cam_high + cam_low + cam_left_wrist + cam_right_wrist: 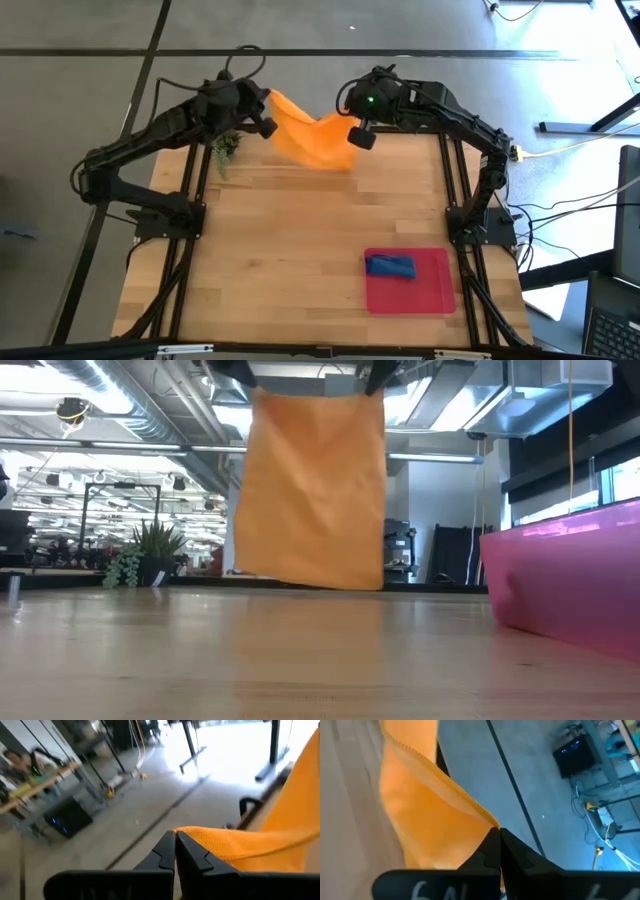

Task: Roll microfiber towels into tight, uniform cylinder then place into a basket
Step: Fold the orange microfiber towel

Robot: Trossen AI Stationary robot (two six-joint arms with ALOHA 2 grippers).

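The orange towel (310,135) is held up by its top corners, far from the red basket (440,295), so it hangs flat. Each corner is pinched tight by the left gripper (176,839) and right gripper (498,834). The rolled blue towel (390,265) is already laid inside the basket.

Both end effectors (175,836) (498,832) raised, fingers pinched closed.

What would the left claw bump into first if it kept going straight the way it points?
Probably nothing close: past the left claw, shut on the orange towel's corner, its wrist view shows only bare floor, though depth is unclear.
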